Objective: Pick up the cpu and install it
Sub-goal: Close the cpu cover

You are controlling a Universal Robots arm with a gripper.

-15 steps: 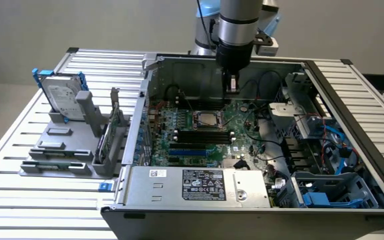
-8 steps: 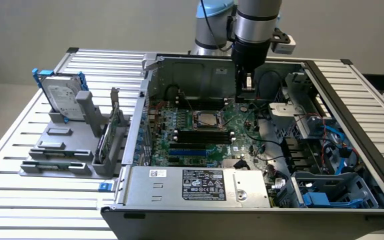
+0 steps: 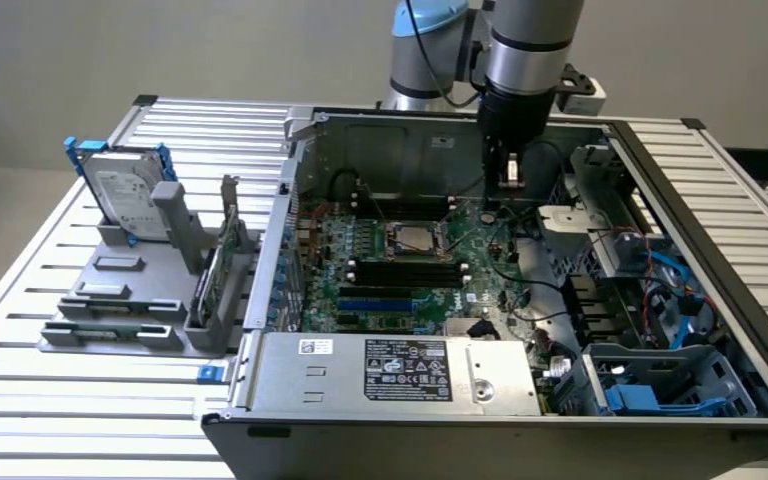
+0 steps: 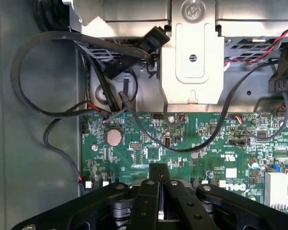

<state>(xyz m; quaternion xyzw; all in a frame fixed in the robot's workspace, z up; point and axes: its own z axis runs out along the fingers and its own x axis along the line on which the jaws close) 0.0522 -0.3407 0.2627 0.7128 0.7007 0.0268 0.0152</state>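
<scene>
Fingers pressed together on nothing, the gripper (image 3: 511, 178) hangs just off the socket (image 3: 412, 224), toward the exterior view's right. The cpu (image 3: 411, 239) appears to lie within that socket's metal frame, likely why the pinch is empty.

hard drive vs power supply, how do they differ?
The hard drive stands on edge in the grey rack outside the case; the power supply lies flat inside it. The hard drive is smaller, with a blue bracket; the power supply has none. Both are silver, labelled.
</scene>
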